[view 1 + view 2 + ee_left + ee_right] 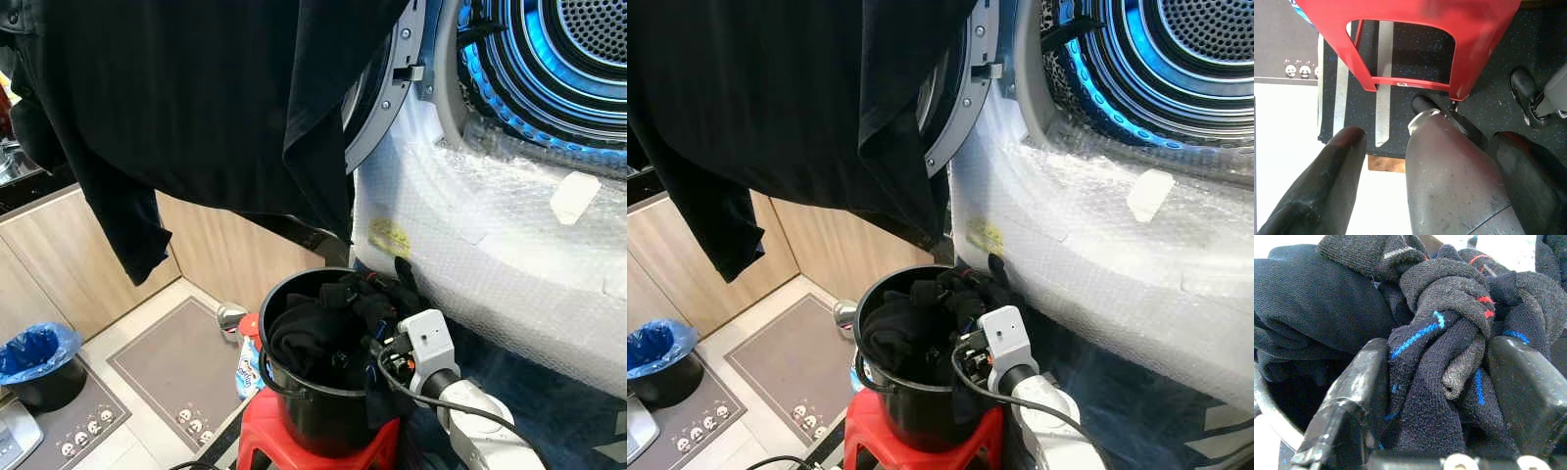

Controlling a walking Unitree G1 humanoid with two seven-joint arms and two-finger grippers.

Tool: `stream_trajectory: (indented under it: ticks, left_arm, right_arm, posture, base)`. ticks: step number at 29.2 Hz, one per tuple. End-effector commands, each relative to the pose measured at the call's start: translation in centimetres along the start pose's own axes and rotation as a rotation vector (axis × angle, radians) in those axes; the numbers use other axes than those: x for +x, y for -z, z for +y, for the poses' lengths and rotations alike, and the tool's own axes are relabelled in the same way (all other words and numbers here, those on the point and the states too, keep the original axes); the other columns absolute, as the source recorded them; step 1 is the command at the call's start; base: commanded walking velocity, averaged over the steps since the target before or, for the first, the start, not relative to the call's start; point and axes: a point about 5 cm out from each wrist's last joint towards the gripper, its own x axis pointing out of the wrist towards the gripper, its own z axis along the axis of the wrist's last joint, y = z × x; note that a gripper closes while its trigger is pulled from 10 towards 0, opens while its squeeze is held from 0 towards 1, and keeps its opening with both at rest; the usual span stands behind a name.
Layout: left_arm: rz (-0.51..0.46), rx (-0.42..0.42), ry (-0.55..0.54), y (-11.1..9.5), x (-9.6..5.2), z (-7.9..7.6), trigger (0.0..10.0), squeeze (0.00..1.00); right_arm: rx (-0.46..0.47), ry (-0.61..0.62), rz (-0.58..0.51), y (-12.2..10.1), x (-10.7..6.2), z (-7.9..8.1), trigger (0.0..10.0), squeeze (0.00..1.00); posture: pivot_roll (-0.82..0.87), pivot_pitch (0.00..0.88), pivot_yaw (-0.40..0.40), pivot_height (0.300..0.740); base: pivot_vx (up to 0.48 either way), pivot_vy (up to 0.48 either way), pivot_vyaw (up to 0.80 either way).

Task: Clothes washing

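Socks (1444, 357) sit pinched in the right gripper (1437, 382) over the black bucket (323, 411); lift straight up, then swing toward the washer drum (558, 59).

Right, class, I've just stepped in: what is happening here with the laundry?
The robot's right tool is down in the black bucket on the red stool, its fingers closed around a bunch of dark socks. The washer drum stands open just above, its front wrapped in bubble wrap. A black shirt hangs across the top of the head views. The left tool hangs idle, open, by the stool.
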Motion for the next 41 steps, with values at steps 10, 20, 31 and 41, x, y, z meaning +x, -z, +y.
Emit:
stream_trajectory:
  ticks: [10,20,31,41]
  left_arm:
    - [0.048,-0.013,0.001,1.0,-0.1,0.0,10.0,0.00]
    - [0.047,-0.014,-0.003,0.9,-0.1,0.0,10.0,0.00]
    - [0.049,-0.004,0.002,1.0,-0.1,-0.1,10.0,0.00]
    - [0.052,0.001,0.009,1.1,-0.1,-0.3,10.0,0.00]
  right_arm:
    - [0.053,-0.001,-0.093,-1.3,0.0,-0.7,0.0,0.00]
    - [0.097,-0.061,-0.127,-1.8,0.0,-0.3,0.0,0.00]
    - [0.282,-0.309,-0.329,-4.9,-1.7,0.7,0.0,0.00]
    - [0.358,-0.490,-0.465,-7.3,-3.8,0.6,10.0,0.00]
  posture:
    - [-0.15,0.031,0.062,0.740]
    - [-0.14,0.026,0.061,0.740]
    - [-0.14,0.015,0.060,0.740]
    - [-0.15,0.000,0.052,0.740]
  base:
    - [0.000,0.000,0.00]
    - [0.000,0.000,0.00]
    - [0.000,0.000,0.00]
    - [0.000,0.000,0.00]
